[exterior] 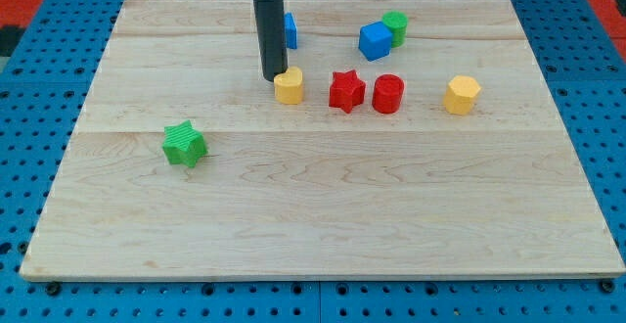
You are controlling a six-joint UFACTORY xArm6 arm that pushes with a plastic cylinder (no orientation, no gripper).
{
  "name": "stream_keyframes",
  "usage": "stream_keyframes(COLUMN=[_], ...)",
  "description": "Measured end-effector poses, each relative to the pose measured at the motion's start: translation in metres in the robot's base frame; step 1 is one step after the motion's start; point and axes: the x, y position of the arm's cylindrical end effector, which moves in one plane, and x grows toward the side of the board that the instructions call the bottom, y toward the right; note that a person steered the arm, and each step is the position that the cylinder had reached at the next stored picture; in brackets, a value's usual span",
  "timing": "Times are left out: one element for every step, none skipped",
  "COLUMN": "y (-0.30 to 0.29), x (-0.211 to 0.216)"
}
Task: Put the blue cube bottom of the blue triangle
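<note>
The blue cube [374,41] sits near the view's top, right of centre, touching a green cylinder [395,26] on its upper right. The blue triangle [290,30] is partly hidden behind my dark rod, at the view's top centre. My tip [271,77] rests on the board just left of a yellow block [289,85], below the blue triangle and well left of the blue cube.
A red star [346,90] and a red cylinder [388,94] lie right of the yellow block. A yellow hexagonal block [462,95] lies further right. A green star [184,144] lies at the view's left. The wooden board [323,215] ends at blue pegboard.
</note>
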Motion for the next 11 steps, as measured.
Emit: stream_keyframes(y=[-0.002,0.0,-0.001,0.005,0.036,0.057,0.059,0.059,0.071,0.083,0.16], x=[0.001,0.007,-0.005,-0.026,-0.026,-0.026,-0.026,-0.026,-0.024,-0.02,-0.021])
